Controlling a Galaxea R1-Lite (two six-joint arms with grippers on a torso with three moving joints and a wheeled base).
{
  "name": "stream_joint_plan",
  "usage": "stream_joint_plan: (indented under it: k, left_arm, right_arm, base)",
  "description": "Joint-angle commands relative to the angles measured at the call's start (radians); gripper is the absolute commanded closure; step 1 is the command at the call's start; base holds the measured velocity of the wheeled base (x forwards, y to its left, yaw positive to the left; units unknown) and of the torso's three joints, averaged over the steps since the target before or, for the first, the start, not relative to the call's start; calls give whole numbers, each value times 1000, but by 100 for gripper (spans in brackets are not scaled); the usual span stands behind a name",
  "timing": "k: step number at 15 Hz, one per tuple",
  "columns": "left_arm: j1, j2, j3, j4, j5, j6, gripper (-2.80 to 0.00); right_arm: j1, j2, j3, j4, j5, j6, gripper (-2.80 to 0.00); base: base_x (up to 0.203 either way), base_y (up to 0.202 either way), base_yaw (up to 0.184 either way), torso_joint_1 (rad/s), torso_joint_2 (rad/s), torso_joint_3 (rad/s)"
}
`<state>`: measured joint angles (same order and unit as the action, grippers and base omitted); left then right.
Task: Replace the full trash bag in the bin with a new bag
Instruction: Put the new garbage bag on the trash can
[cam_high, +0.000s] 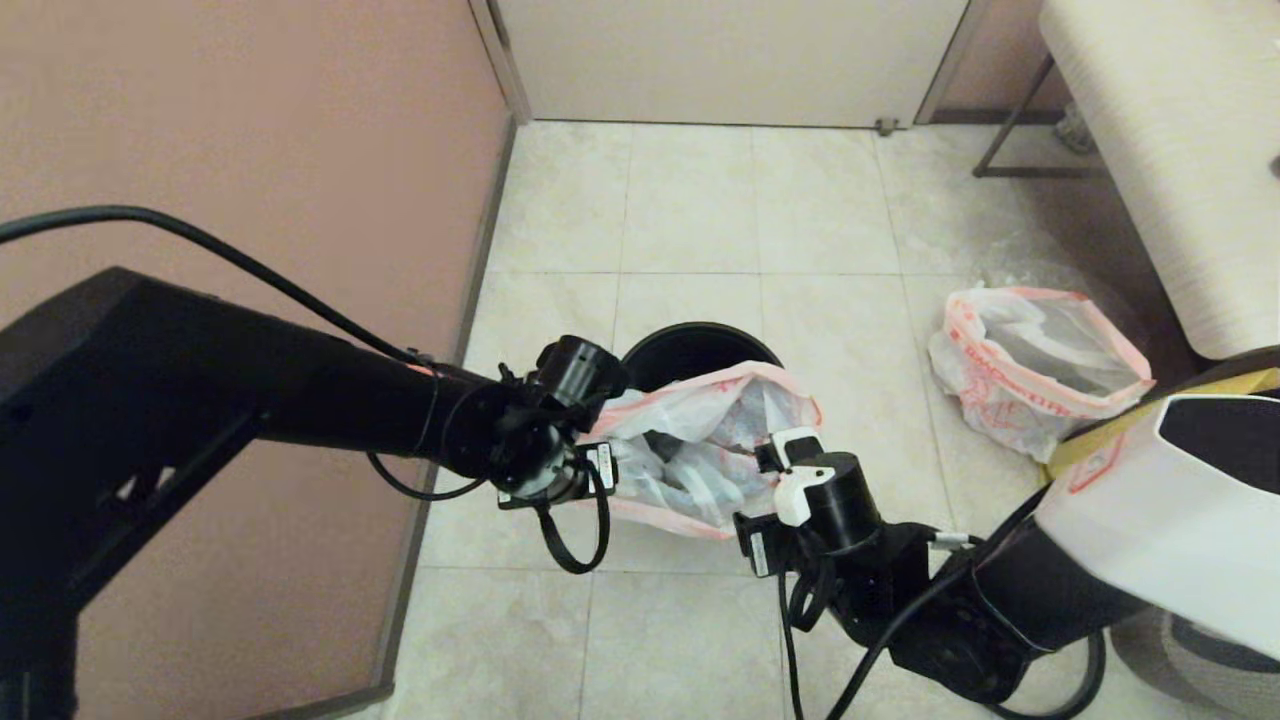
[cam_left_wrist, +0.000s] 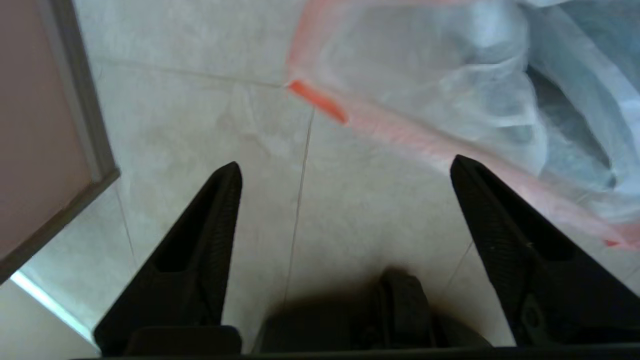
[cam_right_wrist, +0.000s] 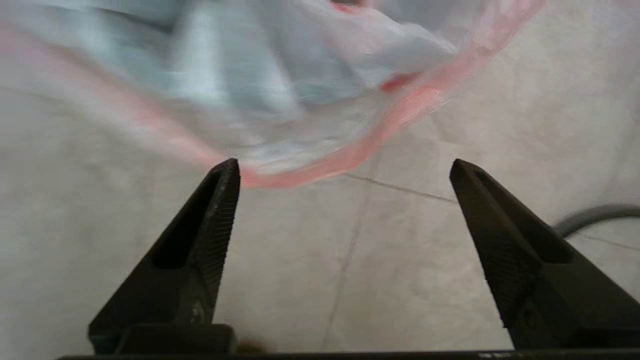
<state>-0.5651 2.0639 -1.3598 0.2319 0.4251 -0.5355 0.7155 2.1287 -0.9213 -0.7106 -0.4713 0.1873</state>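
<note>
Full trash bag (cam_high: 700, 455) lumpy on the floor (cam_high: 690, 200), mouth banded red-orange, just in front of the black bin (cam_high: 690, 350). Left claw (cam_left_wrist: 345, 170) spread wide beside the bag's left edge, gripping nothing. Right claw (cam_right_wrist: 345, 167) spread wide at its right edge, likewise free of it. Second printed bag (cam_high: 1035, 365) well apart to the right, near a bench (cam_high: 1160, 150).

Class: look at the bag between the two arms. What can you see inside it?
Inside the full trash bag, pale crumpled shapes show through the plastic; what they are is unclear, and its lower contents are covered.
</note>
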Motion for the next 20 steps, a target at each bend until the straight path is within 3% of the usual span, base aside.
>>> stream_joint_plan:
  k: [1, 2, 3, 6, 8, 11, 12, 15, 20]
  left_arm:
    - [-2, -41, 20, 4, 1, -17, -280]
    - [-4, -48, 29, 6, -6, -20, 0]
    - [-9, -56, 34, 6, -28, -21, 0]
    - [-45, -28, -4, 4, -64, -29, 0]
    - [-80, 37, -119, 31, -75, -112, 0]
    - [-117, 172, -339, 231, -110, -305, 0]
    - [-123, 204, -373, 279, -137, -358, -280]
    - [-122, 227, -390, 288, -164, -380, -280]
    - [-73, 275, -470, 263, -160, -397, -280]
  right_arm:
    - [23, -66, 20, -4, 12, 15, -280]
    - [26, -81, 23, -3, 12, 19, -280]
    - [26, -100, 29, -3, 14, 22, 0]
    - [4, -104, 36, -3, 14, 42, 0]
    - [-18, -104, 33, -3, 14, 77, 0]
    - [-79, -130, 39, -1, 16, 98, 0]
    - [-98, -143, 47, -2, 23, 100, 0]
    - [-151, -162, 58, -1, 72, 126, 0]
    - [-145, -162, 45, -1, 83, 126, 0]
  base:
    - [0, 0, 0, 0, 0, 0]
    - [0, 0, 0, 0, 0, 0]
    - [0, 0, 0, 0, 0, 0]
    - [0, 0, 0, 0, 0, 0]
    - [0, 0, 0, 0, 0, 0]
    - [0, 0, 0, 0, 0, 0]
    - [0, 0, 0, 0, 0, 0]
    - [0, 0, 0, 0, 0, 0]
    - [0, 0, 0, 0, 0, 0]
